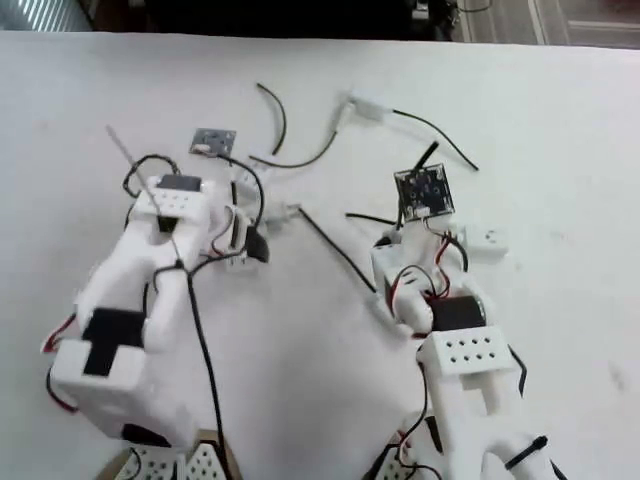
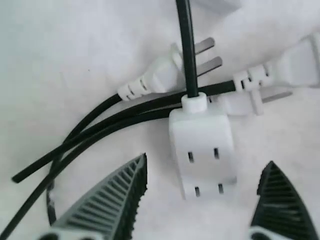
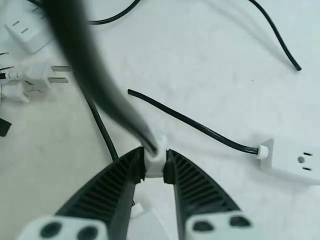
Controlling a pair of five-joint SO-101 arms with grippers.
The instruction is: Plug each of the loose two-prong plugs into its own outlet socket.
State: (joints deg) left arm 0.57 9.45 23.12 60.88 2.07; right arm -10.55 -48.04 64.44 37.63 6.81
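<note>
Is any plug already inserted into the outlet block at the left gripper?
No, the outlet block shows four empty slots, and the two-prong plug beyond it lies loose, prongs bare.

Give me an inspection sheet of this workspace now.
Surface: white table.
Job's things: three plugs lie unplugged by a socket block; a second socket block lies free.
Clutter: none.
Hands: left hand open astride the socket block; right hand shut on a white cable end.
Cables: black cords crossed, loose.
Surroundings: dark area beyond the table's far edge.
</note>
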